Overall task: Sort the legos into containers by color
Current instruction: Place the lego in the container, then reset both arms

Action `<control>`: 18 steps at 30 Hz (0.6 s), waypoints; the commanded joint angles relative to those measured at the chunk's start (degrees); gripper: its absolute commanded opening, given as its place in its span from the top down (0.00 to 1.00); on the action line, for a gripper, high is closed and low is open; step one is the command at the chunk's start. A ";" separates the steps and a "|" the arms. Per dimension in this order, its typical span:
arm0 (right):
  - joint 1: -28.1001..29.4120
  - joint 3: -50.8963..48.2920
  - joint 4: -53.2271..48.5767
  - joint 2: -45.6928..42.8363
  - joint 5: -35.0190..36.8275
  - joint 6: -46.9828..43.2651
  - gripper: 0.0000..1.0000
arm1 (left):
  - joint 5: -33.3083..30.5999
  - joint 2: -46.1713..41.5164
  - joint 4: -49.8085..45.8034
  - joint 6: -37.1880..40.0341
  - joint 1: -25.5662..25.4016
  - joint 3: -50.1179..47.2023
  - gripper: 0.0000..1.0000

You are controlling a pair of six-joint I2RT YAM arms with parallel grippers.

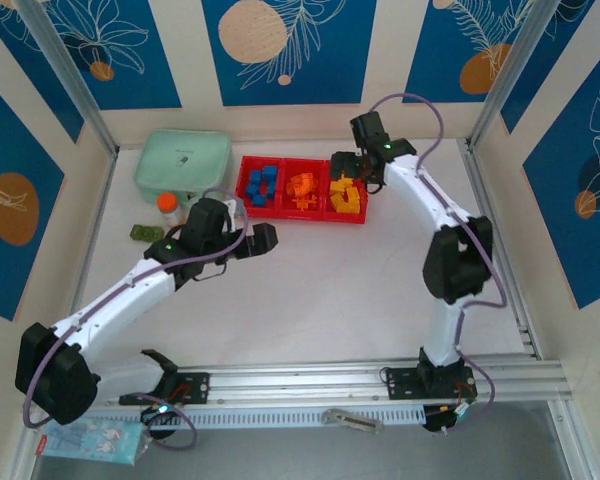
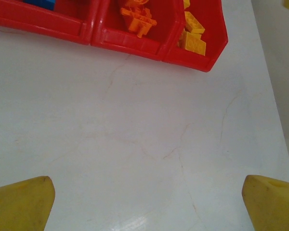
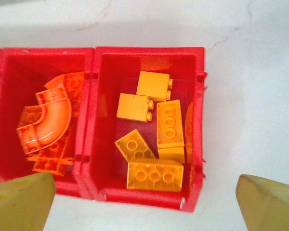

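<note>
My left gripper (image 2: 148,192) and right gripper (image 3: 145,192) stand apart. Three containers (image 1: 300,215); the 3 o'clock one holds at least five yellow legos (image 3: 169,124).

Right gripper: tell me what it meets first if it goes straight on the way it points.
Probably the yellow legos in the end compartment of the red tray, straight ahead of the open right gripper; how far off is unclear.

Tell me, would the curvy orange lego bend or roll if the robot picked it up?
Probably no bending: the curvy orange lego looks like hard, shiny plastic. It likely won't roll, since it lies flat on other orange pieces in the red tray. Its glossy curve might be slippery to pinch.
</note>
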 commanded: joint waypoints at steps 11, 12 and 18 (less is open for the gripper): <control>-7.55 -44.49 19.73 -37.23 12.44 -0.76 0.01 | -29.63 -13.30 -12.31 14.66 14.82 -4.59 0.01; -8.49 -48.55 22.27 -39.03 13.39 -1.31 0.01 | -31.69 -13.67 -9.97 15.54 16.48 -6.75 0.01; -15.00 -69.14 47.14 -41.92 5.59 -7.35 0.01 | -38.01 -11.68 11.05 24.63 24.57 -19.46 0.01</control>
